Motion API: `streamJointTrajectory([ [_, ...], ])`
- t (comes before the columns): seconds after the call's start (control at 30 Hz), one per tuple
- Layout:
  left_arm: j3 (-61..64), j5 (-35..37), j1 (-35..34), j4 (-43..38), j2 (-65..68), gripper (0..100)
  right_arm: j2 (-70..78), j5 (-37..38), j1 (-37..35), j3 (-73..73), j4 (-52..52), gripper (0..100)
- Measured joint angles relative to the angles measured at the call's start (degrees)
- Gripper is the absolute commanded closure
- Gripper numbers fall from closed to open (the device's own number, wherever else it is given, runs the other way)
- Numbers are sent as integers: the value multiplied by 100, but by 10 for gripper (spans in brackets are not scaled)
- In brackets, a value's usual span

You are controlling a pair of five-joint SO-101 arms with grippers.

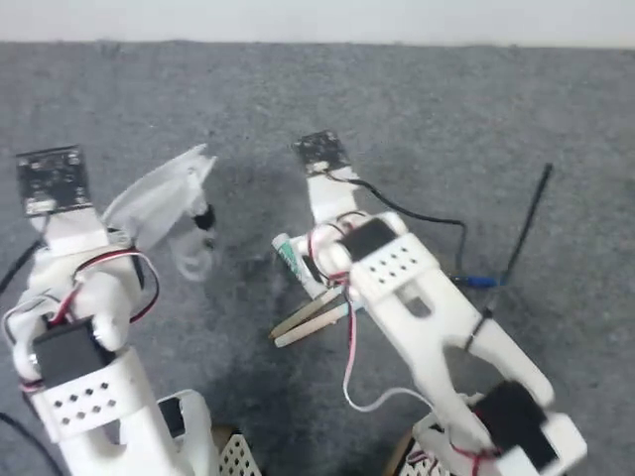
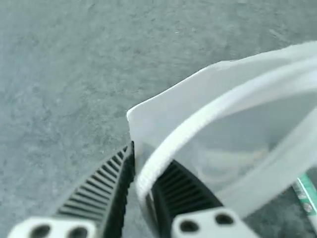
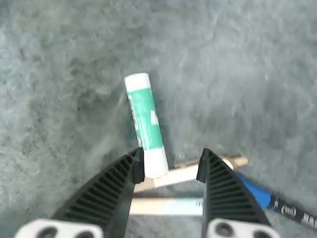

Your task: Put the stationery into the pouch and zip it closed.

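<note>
1 translucent white zip pouch (image 1: 159, 198) is held up at 10 o'clock in the high view, rim pinched tight in the left gripper (image 2: 146, 166). Near centre lie 1 green-and-white glue stick (image 3: 144, 121), 2 pale wooden sticks (image 3: 173, 175) and 1 blue pen (image 3: 255, 196). The right gripper (image 3: 171, 157) is part open, with the glue stick's end just inside one finger. Grey felt-like tabletop (image 1: 446, 129), white wall (image 1: 317, 20) at 12 o'clock. The pen's print is too small to read.

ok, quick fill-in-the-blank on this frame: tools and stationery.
1. The left tool is ____ on the edge of the pouch.
2. The right tool hangs ____ above the glue stick.
3. The glue stick is white and ____.
4. Next to the wooden sticks lies a ____ pen.
Missing words: shut; open; green; blue.
</note>
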Motion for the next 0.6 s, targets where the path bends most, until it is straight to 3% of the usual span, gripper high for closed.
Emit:
streamJointTrajectory([
  [0.6,0,79,-237,0,0,988,2673,914,-369,-2101,0,821],
])
